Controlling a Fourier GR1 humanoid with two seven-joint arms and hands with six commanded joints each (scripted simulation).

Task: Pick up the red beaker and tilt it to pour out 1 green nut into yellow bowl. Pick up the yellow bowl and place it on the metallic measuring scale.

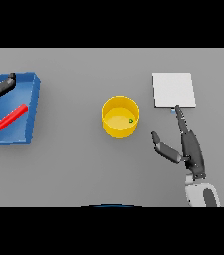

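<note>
yellow bowl [120, 117] sits mid-table, upright, w/ one green nut [131, 120] inside near its right wall, so the pour step looks done. red beaker [9, 118] lies on its side in the blue tray [34, 99] at far left, long axis running diagonally, lower-left to upper-right.

right hand [188, 147] is on the right side of the table, fingers straight and spread, holding nothing; thumb sticks out to the left toward the bowl, longest finger points up-table and its tip reaches the near edge of the metallic measuring scale [173, 89]; can't tell if it actually touches. left hand [0, 85] is at the far left edge over the tray's back corner, fingers look extended, nothing in them, well apart from the bowl.

key relation: bowl lies to the left and slightly up-table of the right hand, w/ a clear gap of bare table [83, 164] between thumb and bowl wall. scale is up-right of the bowl, just beyond the right fingertips. right hand is much nearer to both, so imo it's the one to take the bowl: move left, close on the right wall, lift, carry up-right onto the scale. risk: tipping and losing the nut.
</note>
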